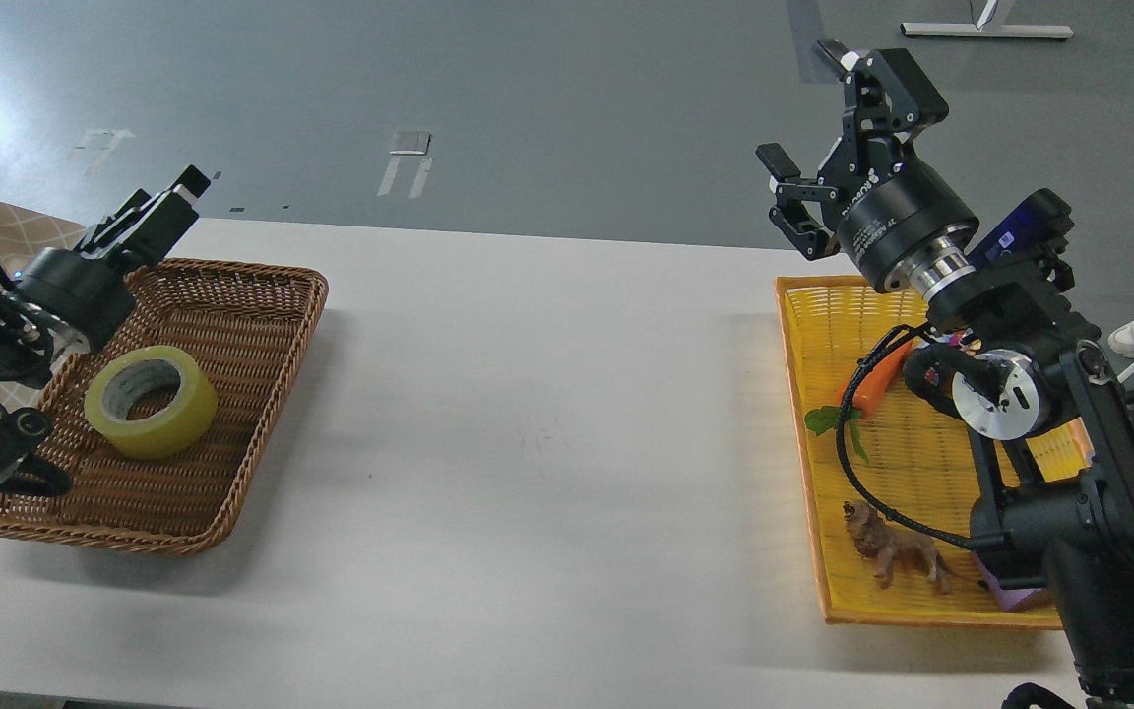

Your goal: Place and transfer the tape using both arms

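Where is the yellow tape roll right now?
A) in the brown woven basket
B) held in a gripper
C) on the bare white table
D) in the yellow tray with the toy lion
A: the tape lies inside the brown wicker basket on the left, and neither gripper is touching it.

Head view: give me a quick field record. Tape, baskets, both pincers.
tape: yellow roll lying flat, core hole up, in the brown wicker basket on the left
left pincer: over the wicker basket's far left corner, apart from the tape, fingers look closed together
right pincer: raised above the yellow basket, open, holding nothing
yellow basket contents: toy carrot, brown toy animal, a purple item partly hidden by the arm
table: white, bare between the baskets
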{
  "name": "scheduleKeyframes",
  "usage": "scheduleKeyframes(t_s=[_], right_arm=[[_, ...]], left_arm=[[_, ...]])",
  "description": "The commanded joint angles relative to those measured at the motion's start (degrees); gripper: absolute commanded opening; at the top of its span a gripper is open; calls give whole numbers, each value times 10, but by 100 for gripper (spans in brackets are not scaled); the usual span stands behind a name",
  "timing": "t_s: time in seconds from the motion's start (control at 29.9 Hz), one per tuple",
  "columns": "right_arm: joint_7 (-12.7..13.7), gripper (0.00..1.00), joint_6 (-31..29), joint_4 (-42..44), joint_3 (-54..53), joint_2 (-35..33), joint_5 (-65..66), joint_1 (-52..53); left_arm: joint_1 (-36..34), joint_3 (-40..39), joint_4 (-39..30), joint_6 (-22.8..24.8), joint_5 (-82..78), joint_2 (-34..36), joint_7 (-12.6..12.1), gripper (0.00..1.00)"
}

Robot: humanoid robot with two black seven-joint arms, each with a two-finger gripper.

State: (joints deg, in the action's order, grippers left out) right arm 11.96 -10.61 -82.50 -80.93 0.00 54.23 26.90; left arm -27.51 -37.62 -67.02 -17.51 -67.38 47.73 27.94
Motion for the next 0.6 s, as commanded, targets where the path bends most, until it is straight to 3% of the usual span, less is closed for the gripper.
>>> scheduleKeyframes(t_s=[0.0,0.13,0.23,0.43,0.57], right_arm=[[0,100,0,3,0,0,0,14],[-1,100,0,2,0,0,0,18],[-1,100,0,1,0,0,0,24],[-4,100,-3,2,0,0,-1,48],[-4,100,-5,-3,0,0,-2,56]], left_arm=[[-31,-14,-82,0,77,-47,0,98],[-75,-36,-96,1,149,-113,-2,98],[-126,-40,-88,39,213,-174,-18,98],[-191,-81,-88,160,367,-257,-109,98],[-187,-172,-91,207,398,-319,-119,98]])
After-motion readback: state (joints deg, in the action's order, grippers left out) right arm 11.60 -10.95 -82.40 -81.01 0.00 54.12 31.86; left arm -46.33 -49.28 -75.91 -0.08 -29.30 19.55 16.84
